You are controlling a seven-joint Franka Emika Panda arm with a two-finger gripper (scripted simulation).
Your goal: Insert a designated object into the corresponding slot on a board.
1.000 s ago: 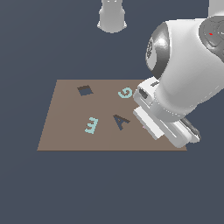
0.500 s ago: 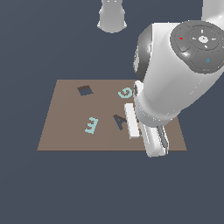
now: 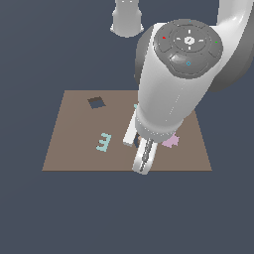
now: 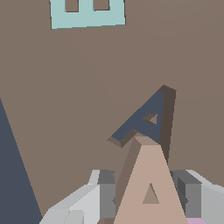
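In the wrist view my gripper is shut on the tan A block, its grey fingers on either side of the block. The block hangs just above the brown board, its tip close to the dark navy A-shaped slot, which lies empty. In the exterior view the gripper points down at the board near the A slot, and the arm hides the block and nearly all of the slot.
A teal E lies on the board toward the exterior view's left; it also shows in the wrist view. A dark square hole is at the back left. A pink flower shape peeks out beside the arm. The robot base stands behind.
The arm has swung toward the exterior view's left and over the middle of the board. It now covers the A slot and the teal G, which showed earlier.
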